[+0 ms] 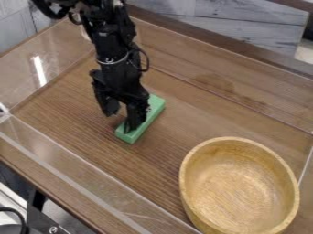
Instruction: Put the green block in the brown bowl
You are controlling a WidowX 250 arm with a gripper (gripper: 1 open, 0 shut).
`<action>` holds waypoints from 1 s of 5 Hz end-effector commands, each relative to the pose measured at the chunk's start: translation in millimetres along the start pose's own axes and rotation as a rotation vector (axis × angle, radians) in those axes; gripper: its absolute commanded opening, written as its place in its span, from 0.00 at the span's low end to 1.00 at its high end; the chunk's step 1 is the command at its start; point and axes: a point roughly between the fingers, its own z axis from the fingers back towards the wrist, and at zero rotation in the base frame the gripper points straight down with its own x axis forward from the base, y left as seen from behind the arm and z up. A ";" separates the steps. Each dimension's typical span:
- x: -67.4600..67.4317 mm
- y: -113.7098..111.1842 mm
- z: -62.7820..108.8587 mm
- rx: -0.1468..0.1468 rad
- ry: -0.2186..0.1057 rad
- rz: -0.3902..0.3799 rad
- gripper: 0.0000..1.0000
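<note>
The green block [141,123] lies flat on the wooden table, a long bright green bar angled from upper right to lower left. My gripper [119,112] points straight down right over its left side, black fingers spread open, one finger [131,115] in front of the block's middle. Whether the fingertips touch the block I cannot tell. The brown bowl [240,186], wide, light tan and empty, sits at the lower right, well apart from the block.
Clear plastic walls [73,174] fence the table along the front and left. A grey-white backdrop [232,23] rises behind the table's far edge. Bare wood [221,91] lies between block and bowl.
</note>
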 end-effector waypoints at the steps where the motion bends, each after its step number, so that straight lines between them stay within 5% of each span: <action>1: -5.0 -4.2 -26.0 -0.020 0.062 0.026 1.00; 2: -4.2 -4.7 -27.4 -0.026 0.064 0.028 0.00; 5: -15.0 -12.7 -18.3 -0.059 0.127 0.041 0.00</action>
